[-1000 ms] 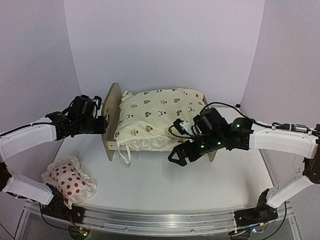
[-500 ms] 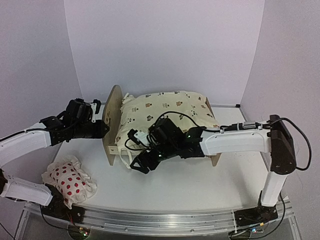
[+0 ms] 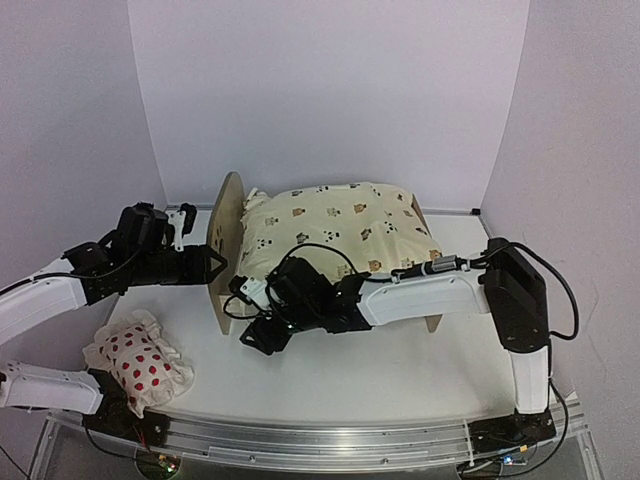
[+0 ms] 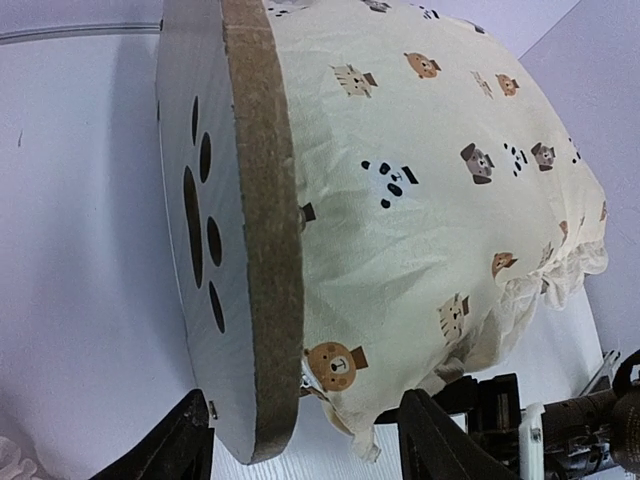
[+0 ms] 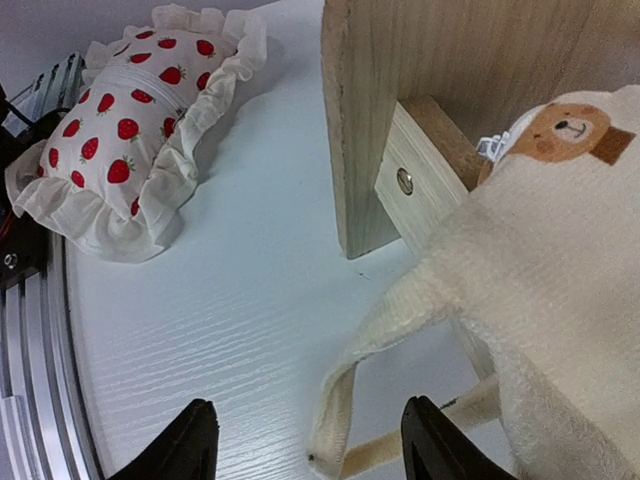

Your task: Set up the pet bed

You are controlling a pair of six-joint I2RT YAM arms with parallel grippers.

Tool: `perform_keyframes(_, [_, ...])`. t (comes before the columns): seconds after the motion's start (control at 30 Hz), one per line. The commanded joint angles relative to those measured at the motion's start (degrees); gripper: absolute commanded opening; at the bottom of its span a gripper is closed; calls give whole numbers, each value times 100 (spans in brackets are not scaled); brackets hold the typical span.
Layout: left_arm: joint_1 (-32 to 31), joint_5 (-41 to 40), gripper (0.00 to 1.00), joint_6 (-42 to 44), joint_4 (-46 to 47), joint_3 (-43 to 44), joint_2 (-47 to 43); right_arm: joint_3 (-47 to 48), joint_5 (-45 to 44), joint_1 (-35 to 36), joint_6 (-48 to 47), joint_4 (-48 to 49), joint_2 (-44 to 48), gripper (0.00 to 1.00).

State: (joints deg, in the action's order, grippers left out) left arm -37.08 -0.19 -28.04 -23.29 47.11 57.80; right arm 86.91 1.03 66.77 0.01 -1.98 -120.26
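A: While we look from above, where does the pet bed (image 3: 222, 290) sit, and which way does it run?

B: We find it mid-frame on the table (image 3: 400, 370). Its long axis runs left to right, with the upright headboard (image 3: 229, 210) at the left end and the cushion (image 3: 340, 220) heaped over it. The pillow (image 3: 140, 360) lies well apart at lower left.

A: And our pincers?

B: The left gripper (image 3: 213, 266) is just beside the headboard's outer face. The right gripper (image 3: 258, 338) is low at the bed's near-left corner.

A: And from the left wrist?

B: Our jaws stand apart and hold nothing, and the headboard's edge shows between the fingers. The paw-print face is turned to frame left, and the bed stretches away to the right. We judge a square pinch on that edge would steady the frame.

A: And from the right wrist?

B: These jaws are also apart and empty. The cushion's tie (image 5: 335, 400) lies looped on the table between the fingers. The headboard stands at top centre, and the side rail (image 5: 425, 170) leads off right. We'd close low on the strap alone, without snagging cushion cloth or nudging the frame.
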Motion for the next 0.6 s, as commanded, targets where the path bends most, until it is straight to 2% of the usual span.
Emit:
perform_keyframes(0.0, [-10, -206, 64, 93, -111, -5, -271, 248, -382, 87, -216, 380, -148, 60])
perform_keyframes(0.13, [-10, -217, 64, 128, -120, -28, -351, 265, -480, 132, -282, 445, -259, 44])
perform_keyframes(0.3, [-10, -272, 63, 181, -162, -38, -505, 335, -509, 167, -373, 563, -231, 12])
perform_keyframes(0.37, [-9, -310, 62, 248, -184, -44, -582, 385, -555, 171, -377, 576, -131, 3])
perform_keyframes(0.57, [-10, -452, 62, 375, -109, -113, -848, 778, -882, 170, -580, 529, 254, 0])
